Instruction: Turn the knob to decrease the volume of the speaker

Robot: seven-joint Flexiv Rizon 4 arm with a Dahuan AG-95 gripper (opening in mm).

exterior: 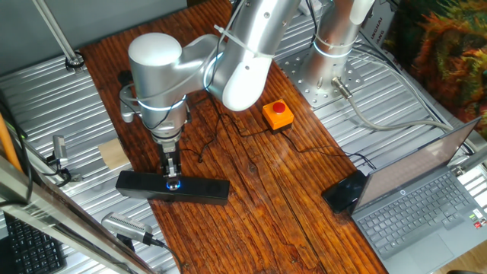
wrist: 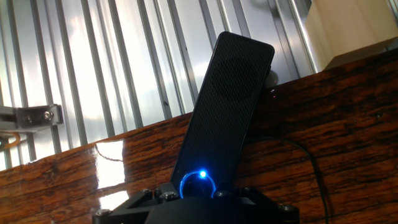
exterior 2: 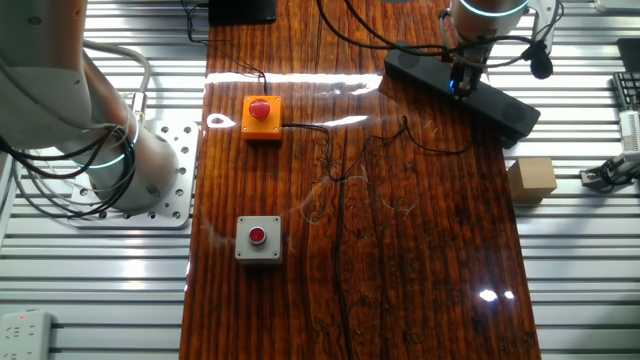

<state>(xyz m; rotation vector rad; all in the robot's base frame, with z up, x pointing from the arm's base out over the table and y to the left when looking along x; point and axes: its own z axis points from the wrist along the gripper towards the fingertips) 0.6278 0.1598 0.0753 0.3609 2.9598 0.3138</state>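
Note:
The long black speaker (exterior: 205, 190) lies across the wooden table near its edge; it also shows in the other fixed view (exterior 2: 505, 108) and the hand view (wrist: 230, 106). The knob (exterior: 174, 183) with its glowing blue ring sits on the speaker's top, seen close in the hand view (wrist: 199, 178). My gripper (exterior: 173, 175) points straight down onto the knob, its narrow fingers closed around it. In the other fixed view the gripper (exterior 2: 460, 82) stands over the speaker with a blue glow at its tip. In the hand view the gripper (wrist: 199, 202) hides the knob's lower part.
An orange box with a red button (exterior: 278, 114) and a grey box with a red button (exterior 2: 259, 238) sit on the table. A black mouse-like device (exterior: 346, 190) lies by a laptop (exterior: 426, 205). A wooden block (exterior: 114, 154) stands beside the speaker. Thin cables cross the wood.

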